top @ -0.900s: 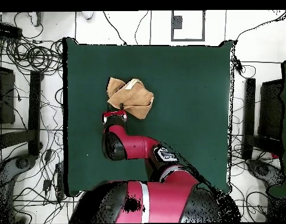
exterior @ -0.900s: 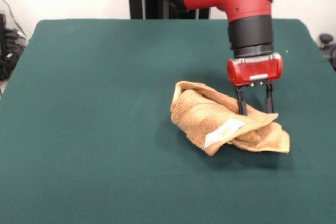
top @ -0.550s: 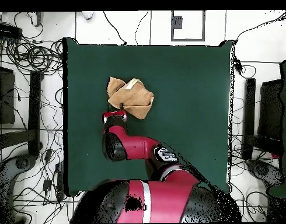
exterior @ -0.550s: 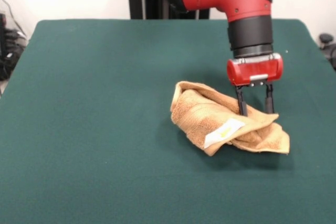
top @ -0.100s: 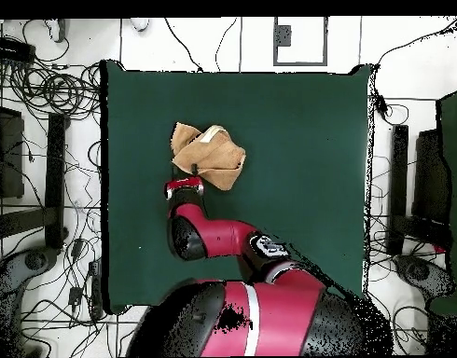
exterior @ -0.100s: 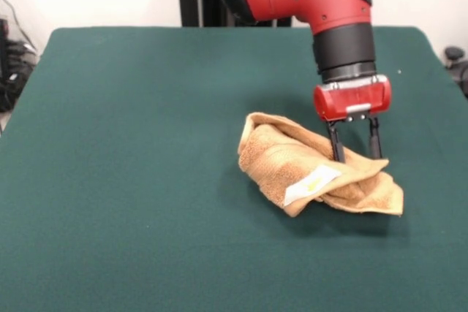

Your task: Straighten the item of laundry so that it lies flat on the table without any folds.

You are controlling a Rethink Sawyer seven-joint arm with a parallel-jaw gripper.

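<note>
The item of laundry (exterior @ -0.100s: 314,173), a tan terry towel, lies crumpled and folded over itself on the green table (exterior @ -0.100s: 131,151), right of centre. Its white-yellow tag (exterior @ -0.100s: 313,183) faces the front. My gripper (exterior @ -0.100s: 358,156) is tilted over the towel's far right part. It is open, and both fingertips (exterior @ -0.100s: 338,154) rest at the cloth's upper fold. In the overhead view the towel (top @ -0.100s: 210,157) sits in the table's upper left area, with the gripper (top @ -0.100s: 184,183) at its lower left edge.
The table edge (exterior @ -0.100s: 446,71) runs close on the right of the gripper. Open green surface stretches to the left and front of the towel. Cables and stands (top @ -0.100s: 46,112) surround the table on the floor.
The arm's upper links have swung a little but the gripper's fingertips have stayed in place. The towel has not moved.
</note>
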